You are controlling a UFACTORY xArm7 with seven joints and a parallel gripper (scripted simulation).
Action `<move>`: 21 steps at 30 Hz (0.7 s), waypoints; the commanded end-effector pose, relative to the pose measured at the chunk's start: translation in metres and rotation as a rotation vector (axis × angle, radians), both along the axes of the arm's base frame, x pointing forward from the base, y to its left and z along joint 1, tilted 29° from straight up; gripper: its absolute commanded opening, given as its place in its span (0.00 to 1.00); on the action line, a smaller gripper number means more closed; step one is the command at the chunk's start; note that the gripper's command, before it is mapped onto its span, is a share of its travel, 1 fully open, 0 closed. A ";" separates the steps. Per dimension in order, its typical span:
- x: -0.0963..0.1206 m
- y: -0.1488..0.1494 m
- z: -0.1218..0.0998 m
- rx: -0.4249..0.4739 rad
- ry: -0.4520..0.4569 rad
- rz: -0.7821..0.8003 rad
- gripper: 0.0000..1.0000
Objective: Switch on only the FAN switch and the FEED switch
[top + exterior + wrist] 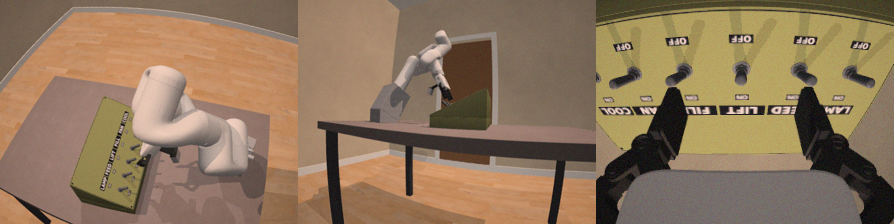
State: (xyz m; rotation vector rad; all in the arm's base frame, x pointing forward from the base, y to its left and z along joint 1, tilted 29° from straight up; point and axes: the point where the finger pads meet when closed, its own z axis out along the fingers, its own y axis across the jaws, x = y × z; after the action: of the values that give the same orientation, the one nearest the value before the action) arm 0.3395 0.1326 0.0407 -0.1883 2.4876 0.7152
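The olive-green console (97, 152) (465, 114) (769, 23) stands on the grey table top (44, 141) (503, 138). Its row is labelled LAMP, FEED, LIFT, FILL, FAN, COOL. In the wrist view the FEED lever (802, 72), the FAN lever (625, 78) and the others all lean the same way, each by an OFF mark. In the top view the FEED lever (127, 175) shows, and the arm hides the FAN lever. My gripper (144, 160) (446, 94) (740, 101) is open and empty. It hovers just off the console's low front, centred on the LIFT lever (741, 72) (131, 160), touching nothing.
The robot's base (232, 146) (386, 105) stands on the table beside the console. The table's edge runs close to the console's LAMP end (73, 187). A door (471, 70) is in the wall behind.
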 end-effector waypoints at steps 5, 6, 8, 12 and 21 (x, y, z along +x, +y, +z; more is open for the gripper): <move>0.001 -0.001 0.000 0.000 -0.002 -0.002 1.00; 0.001 -0.001 0.000 0.000 -0.002 -0.002 1.00; 0.001 -0.002 0.000 0.000 -0.002 -0.002 1.00; 0.002 -0.005 -0.002 0.000 -0.002 -0.002 1.00; 0.009 -0.027 -0.013 0.000 -0.002 -0.002 1.00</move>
State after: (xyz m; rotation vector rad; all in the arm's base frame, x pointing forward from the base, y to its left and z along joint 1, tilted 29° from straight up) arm 0.3452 0.1141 0.0309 -0.1877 2.4882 0.7140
